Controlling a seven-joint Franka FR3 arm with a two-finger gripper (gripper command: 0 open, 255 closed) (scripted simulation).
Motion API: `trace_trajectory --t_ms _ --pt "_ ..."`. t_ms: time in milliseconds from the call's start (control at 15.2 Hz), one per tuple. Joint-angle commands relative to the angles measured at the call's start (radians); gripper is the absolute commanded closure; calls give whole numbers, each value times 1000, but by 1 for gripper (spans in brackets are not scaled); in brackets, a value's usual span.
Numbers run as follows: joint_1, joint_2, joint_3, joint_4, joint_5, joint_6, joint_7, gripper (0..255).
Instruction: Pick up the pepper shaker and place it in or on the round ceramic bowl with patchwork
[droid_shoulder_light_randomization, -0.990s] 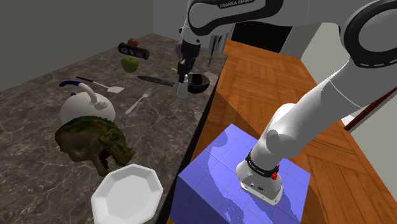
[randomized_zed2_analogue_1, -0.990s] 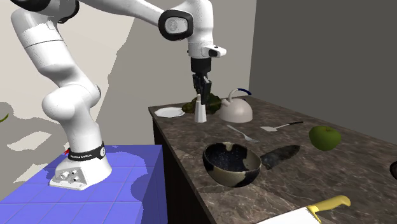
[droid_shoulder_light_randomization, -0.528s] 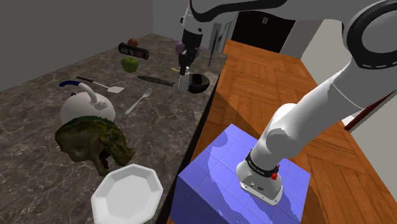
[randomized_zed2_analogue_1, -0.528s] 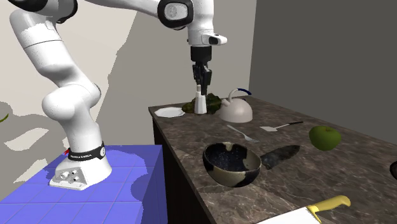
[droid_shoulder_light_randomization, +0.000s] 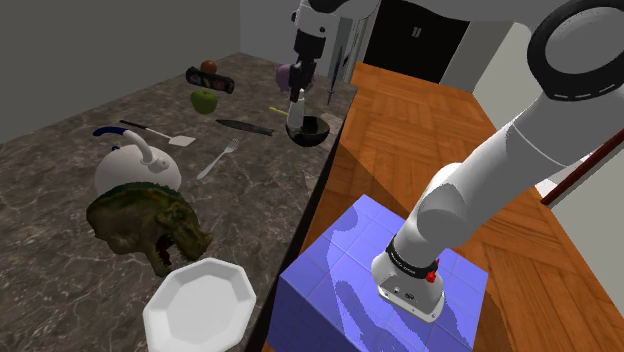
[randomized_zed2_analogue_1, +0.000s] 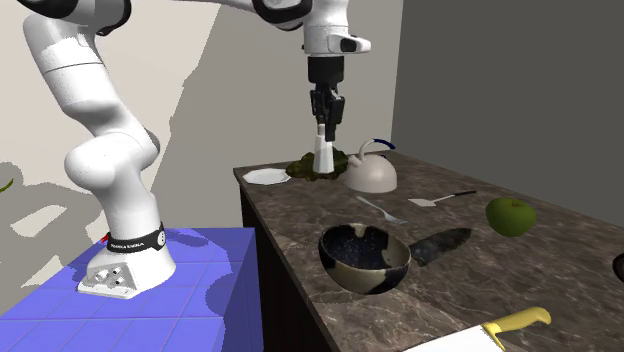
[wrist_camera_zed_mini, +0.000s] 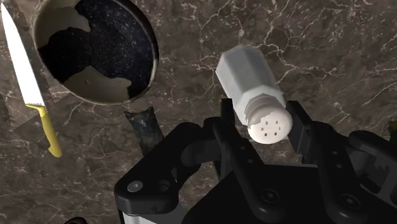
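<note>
Up and onward goes the pepper shaker (randomized_zed2_analogue_1: 323, 155) since a second ago: in the second exterior view it has risen well clear of the dark marbled counter (randomized_zed2_analogue_1: 560, 270), and in the shoulder view it has moved up and a little right, from beside the bowl's left to appear just above its left rim. It is a pale, faceted shaker (wrist_camera_zed_mini: 248, 79) with a white perforated cap, and it hangs upright with the cap uppermost. The black gripper (wrist_camera_zed_mini: 264, 125) has its jaws clamped on the shaker just below the cap, one finger on each side.

The wrist view puts the round bowl (wrist_camera_zed_mini: 89, 95) (dark speckled inside, with cream patches) off to one side of the shaker, not under it. In the second exterior view the bowl (randomized_zed2_analogue_1: 365, 272) stands on the counter nearer the camera, well apart from the raised shaker.

A knife with a yellow handle (wrist_camera_zed_mini: 44, 121) lies just beside the bowl, on the side away from the shaker. A dark blade (randomized_zed2_analogue_1: 440, 245) lies at the bowl's right in the second exterior view, and farther right is a green apple (randomized_zed2_analogue_1: 510, 215). Beyond the bowl lie a fork (randomized_zed2_analogue_1: 380, 208) and a white kettle (randomized_zed2_analogue_1: 370, 172), and at the far end sits a white plate (randomized_zed2_analogue_1: 266, 176).
</note>
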Motion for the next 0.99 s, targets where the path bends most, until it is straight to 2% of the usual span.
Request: trace_trajectory --t_ms 0,462,792,924 --pt "-18 36 -33 44 -3 -13 -50 255" --pt "-78 192 -130 253 14 -84 -209 255" --pt "-135 343 -192 460 54 -159 -326 255" --pt "-135 340 -190 430 53 -131 -328 255"
